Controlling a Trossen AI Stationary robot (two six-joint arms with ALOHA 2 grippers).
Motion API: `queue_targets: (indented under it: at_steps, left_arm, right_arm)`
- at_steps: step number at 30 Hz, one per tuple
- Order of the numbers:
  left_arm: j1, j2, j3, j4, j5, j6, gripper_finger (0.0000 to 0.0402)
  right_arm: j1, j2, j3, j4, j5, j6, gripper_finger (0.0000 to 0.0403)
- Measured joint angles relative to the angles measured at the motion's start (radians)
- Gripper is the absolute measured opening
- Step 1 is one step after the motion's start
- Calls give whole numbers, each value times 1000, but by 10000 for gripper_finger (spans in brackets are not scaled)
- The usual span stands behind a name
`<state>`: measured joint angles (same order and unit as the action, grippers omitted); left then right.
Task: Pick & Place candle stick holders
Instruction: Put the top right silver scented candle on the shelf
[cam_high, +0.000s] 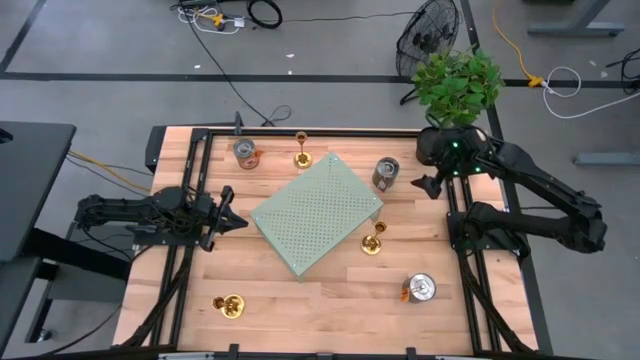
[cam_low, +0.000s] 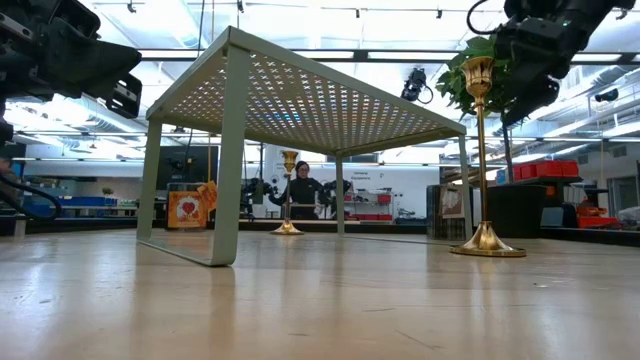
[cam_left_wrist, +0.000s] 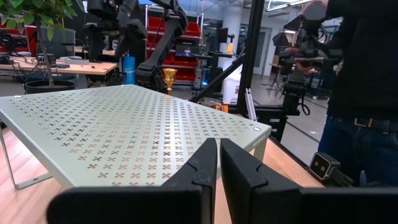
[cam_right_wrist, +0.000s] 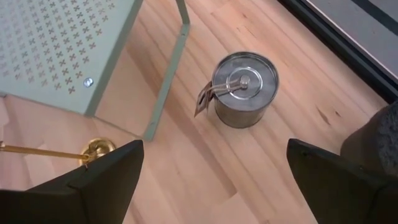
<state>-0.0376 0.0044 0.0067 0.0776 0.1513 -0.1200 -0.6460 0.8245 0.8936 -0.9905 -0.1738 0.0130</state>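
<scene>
Three gold candle stick holders are on the wooden table. One (cam_high: 301, 155) stands on its base at the far edge, one (cam_high: 373, 242) (cam_low: 485, 150) stands beside the right corner of the green perforated shelf (cam_high: 315, 215), and one (cam_high: 230, 305) is near the front left. My right gripper (cam_high: 425, 183) (cam_right_wrist: 214, 186) hangs open above the table at the far right. It tips down over a silver can (cam_right_wrist: 244, 89), with a holder (cam_right_wrist: 93, 151) at the edge of its view. My left gripper (cam_high: 238, 222) (cam_left_wrist: 219, 162) is shut and level at the shelf's left side, holding nothing.
Silver cans stand at the far left (cam_high: 246, 153), the far right (cam_high: 386, 172) and the near right (cam_high: 420, 289). A potted plant (cam_high: 457, 80) sits behind the far right corner. Black rails (cam_high: 190, 190) run along both table sides. A person (cam_left_wrist: 360, 93) stands beyond the table.
</scene>
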Motion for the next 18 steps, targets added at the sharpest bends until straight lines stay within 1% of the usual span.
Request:
queue_targets:
  at_steps: [18]
  left_arm:
    - [0,0,0,0,0,0,25]
  right_arm:
    - [0,146,0,46,0,-26,400]
